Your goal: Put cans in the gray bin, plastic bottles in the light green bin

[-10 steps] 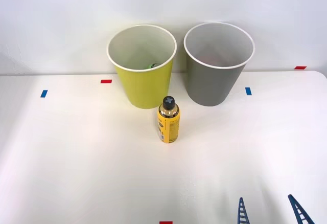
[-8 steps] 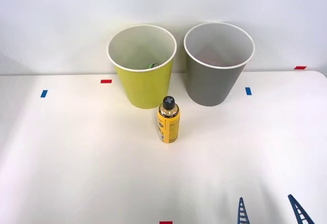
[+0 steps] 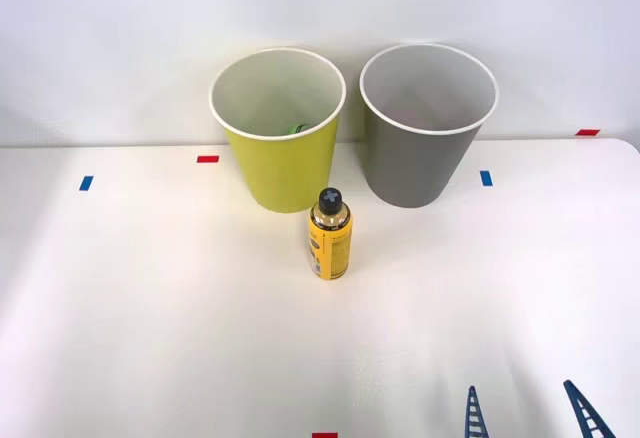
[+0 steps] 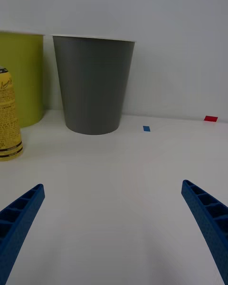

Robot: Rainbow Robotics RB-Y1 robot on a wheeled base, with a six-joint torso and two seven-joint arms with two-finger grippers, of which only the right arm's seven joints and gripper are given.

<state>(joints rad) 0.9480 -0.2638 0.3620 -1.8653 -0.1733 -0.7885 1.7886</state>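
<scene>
Light green bin (image 3: 280,163) holding a greenish item, gray bin (image 3: 420,153), hand (image 3: 528,413) spread, empty

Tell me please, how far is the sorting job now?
Partly done, it seems: something greenish already lies inside the light green bin. Nothing is in hand: the right gripper is open and empty, near the table's front edge. Left to do: the yellow bottle stands upright on the table before the bins, not yet picked. The gray bin shows no contents from here.
</scene>
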